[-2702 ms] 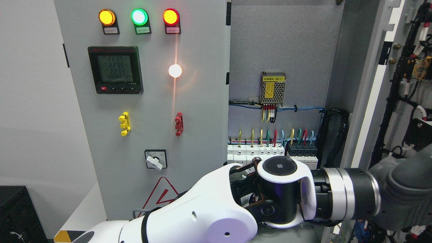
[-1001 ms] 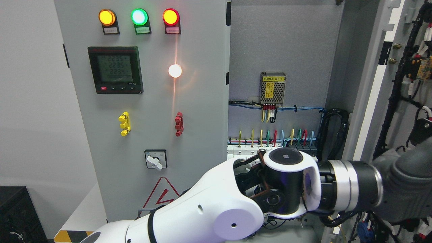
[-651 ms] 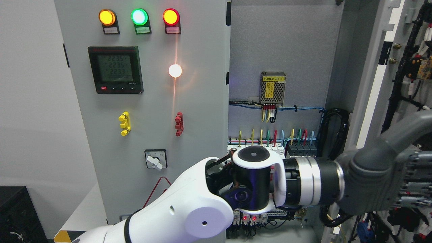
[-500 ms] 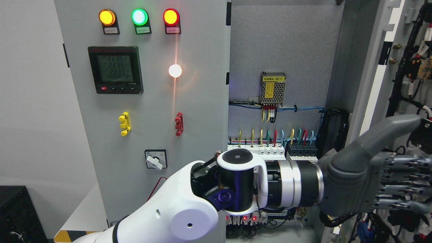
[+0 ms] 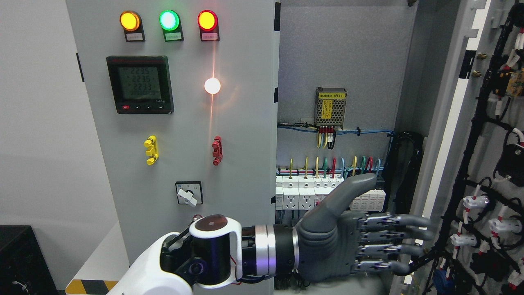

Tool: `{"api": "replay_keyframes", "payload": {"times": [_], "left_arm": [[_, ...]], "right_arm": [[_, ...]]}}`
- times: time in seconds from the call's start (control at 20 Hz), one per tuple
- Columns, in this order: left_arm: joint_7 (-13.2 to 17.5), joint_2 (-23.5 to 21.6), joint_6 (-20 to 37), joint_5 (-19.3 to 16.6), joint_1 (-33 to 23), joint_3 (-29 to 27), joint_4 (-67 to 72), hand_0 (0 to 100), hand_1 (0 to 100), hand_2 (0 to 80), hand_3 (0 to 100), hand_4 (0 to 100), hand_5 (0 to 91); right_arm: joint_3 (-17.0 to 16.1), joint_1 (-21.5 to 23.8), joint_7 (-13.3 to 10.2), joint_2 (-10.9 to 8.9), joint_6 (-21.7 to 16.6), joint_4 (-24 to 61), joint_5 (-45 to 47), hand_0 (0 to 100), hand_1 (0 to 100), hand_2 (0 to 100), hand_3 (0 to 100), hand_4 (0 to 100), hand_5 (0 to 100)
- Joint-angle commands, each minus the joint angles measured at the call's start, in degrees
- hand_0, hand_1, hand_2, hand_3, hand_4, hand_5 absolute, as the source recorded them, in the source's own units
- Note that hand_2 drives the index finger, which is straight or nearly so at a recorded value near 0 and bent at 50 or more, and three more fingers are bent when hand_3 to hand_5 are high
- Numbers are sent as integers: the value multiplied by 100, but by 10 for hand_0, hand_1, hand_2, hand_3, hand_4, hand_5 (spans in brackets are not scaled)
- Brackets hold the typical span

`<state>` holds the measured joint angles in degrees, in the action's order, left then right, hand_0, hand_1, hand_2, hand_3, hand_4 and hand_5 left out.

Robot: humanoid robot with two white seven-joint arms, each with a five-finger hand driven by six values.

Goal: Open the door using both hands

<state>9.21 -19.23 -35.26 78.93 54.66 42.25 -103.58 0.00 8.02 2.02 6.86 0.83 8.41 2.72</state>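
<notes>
The grey electrical cabinet has its right door point(image 5: 483, 135) swung wide open to the right, its inner face covered with black cable looms and connectors. My left hand point(image 5: 368, 237) reaches in from the lower left and hovers flat in front of the open compartment. Its grey fingers point(image 5: 397, 243) stretch straight toward the door's inner edge and the thumb points up. It holds nothing. The left door panel point(image 5: 176, 123) stands shut, with lamps, a meter and a rotary switch on it. My right arm is out of the picture.
Inside the compartment sit a mesh power supply point(image 5: 330, 107), a row of white breakers and sockets point(image 5: 307, 192) and coloured wiring. A black box point(image 5: 20, 262) stands at the lower left beside a yellow-black floor marking point(image 5: 88, 285).
My left arm has pulled back to the left, away from the right door. The hand, earlier reaching past the right edge of the picture, is now fully in sight, open.
</notes>
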Motion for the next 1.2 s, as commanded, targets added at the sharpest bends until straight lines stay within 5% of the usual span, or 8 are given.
{"api": "replay_keyframes", "payload": {"times": [0.0, 0.35, 0.55, 1.15], "left_arm": [[2, -1609, 396, -53, -1280, -262, -505, 0, 0, 0, 0, 0, 0], [10, -2172, 1091, -799, -3152, -288, -461, 0, 0, 0, 0, 0, 0], [11, -2410, 1442, -879, -3777, -279, -339, 0, 0, 0, 0, 0, 0], [11, -2156, 2777, -1802, -5342, -279, 1760, 0, 0, 0, 0, 0, 0]], "right_arm": [[26, -2, 0, 0, -4, -6, 0, 0, 0, 0, 0, 0, 0], [26, -2, 0, 0, -4, 3, 0, 0, 0, 0, 0, 0, 0], [26, -2, 0, 0, -4, -6, 0, 0, 0, 0, 0, 0, 0], [26, -2, 0, 0, -4, 3, 0, 0, 0, 0, 0, 0, 0]]}}
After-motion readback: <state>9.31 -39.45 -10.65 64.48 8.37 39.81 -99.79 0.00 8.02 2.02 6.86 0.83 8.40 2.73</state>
